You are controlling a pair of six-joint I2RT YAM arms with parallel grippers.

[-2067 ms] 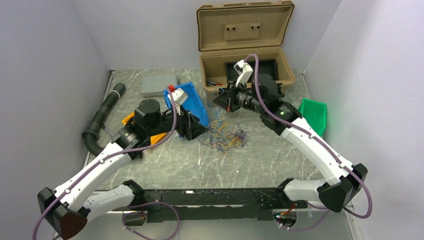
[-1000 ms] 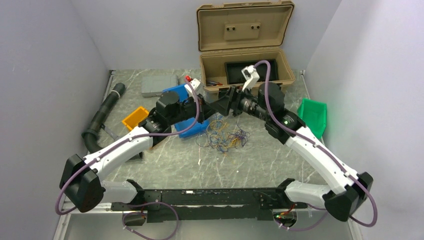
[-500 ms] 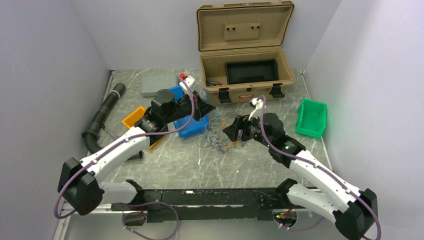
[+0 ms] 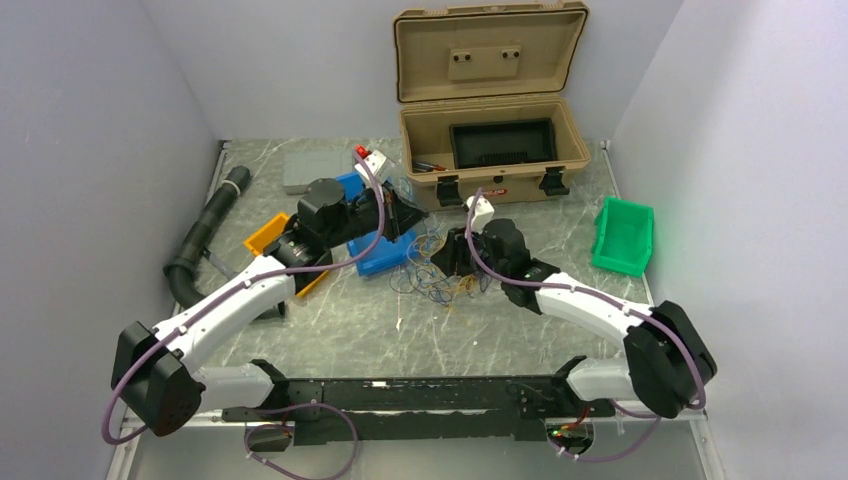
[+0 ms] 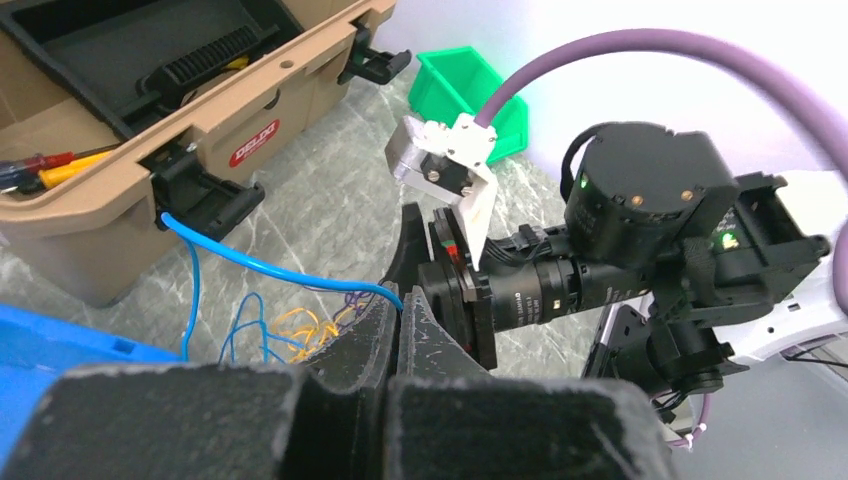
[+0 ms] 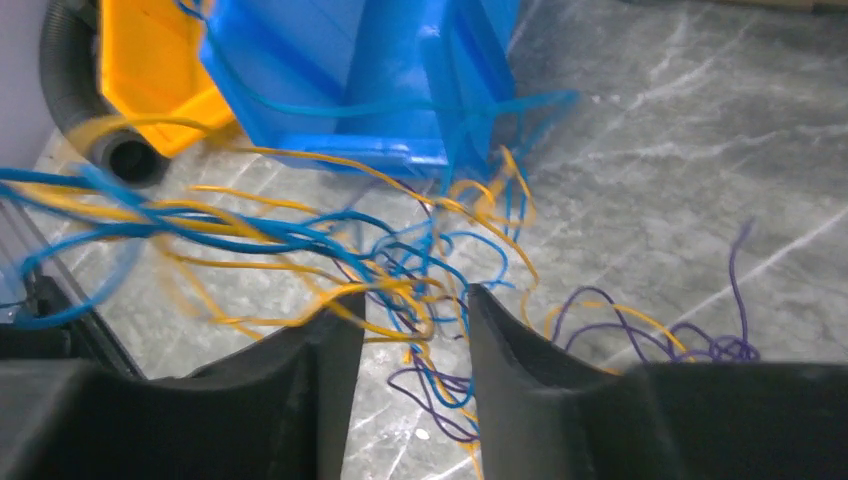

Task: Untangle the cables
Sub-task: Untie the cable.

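Note:
The cables [image 4: 432, 268] are a loose tangle of thin blue, yellow and purple wires on the marble table, between the two grippers. My left gripper [image 4: 415, 214] hovers at the tangle's far left and is shut on a single blue cable [image 5: 270, 270]. That strand curves slackly from the closed tips [image 5: 400, 305] and droops down. My right gripper [image 4: 447, 262] sits low over the tangle from the right. In the right wrist view its jaws [image 6: 410, 300] stand apart, with blue, yellow and purple strands [image 6: 420, 270] lying across the gap.
An open tan toolbox [image 4: 490, 180] stands at the back. A blue bin [image 4: 392, 253] and an orange bin [image 4: 266, 238] lie under the left arm. A green bin [image 4: 625, 238] is at the right, a black hose [image 4: 205, 235] at the left and a grey box [image 4: 310, 170] at the back left.
My right gripper has dropped almost straight down towards the tangle, its jaws narrowing. The left gripper has closed on the blue cable.

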